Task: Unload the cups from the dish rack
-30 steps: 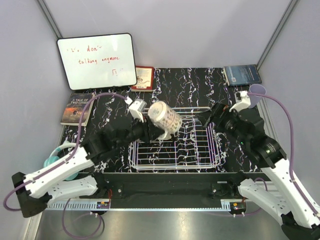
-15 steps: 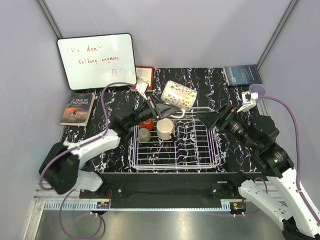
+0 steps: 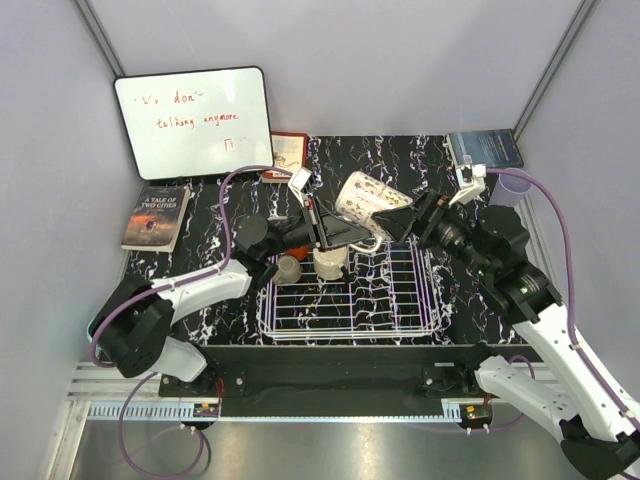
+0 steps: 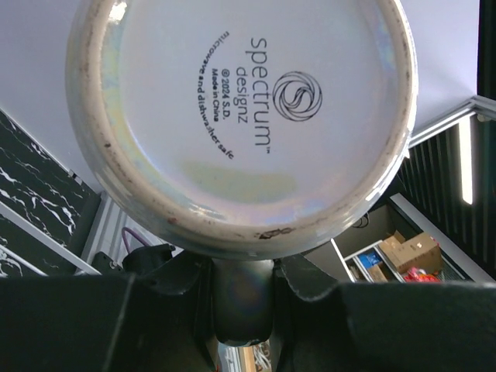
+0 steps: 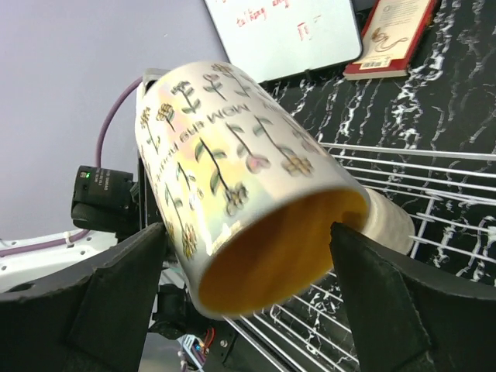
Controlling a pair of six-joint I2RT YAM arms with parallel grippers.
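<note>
Marbled desk (image 3: 400, 160): mug (image 3: 368, 200) is clamped by left fingers (image 4: 62, 325), held above rack's (image 3: 340, 334) far edge. Base stamp is seen only from left wrist; yellow interior, flanked by spread right fingers (image 5: 116, 310), only from right wrist.

Black marbled table (image 3: 400, 165) boxed in by pale grey walls (image 3: 350, 60).
The table top was black with white veins, and plain walls closed the left, far and right sides, with a slanting metal post (image 3: 100, 37) at each far corner. A whiteboard (image 3: 193, 122) with red writing leaned at the far left, a red book (image 3: 287, 155) just right of it. A dark paperback (image 3: 155, 216) lay at the left edge, a blue book (image 3: 484, 149) at the far right. A pale metal rail (image 3: 330, 410) ran along the near edge. The light was soft and even.
</note>
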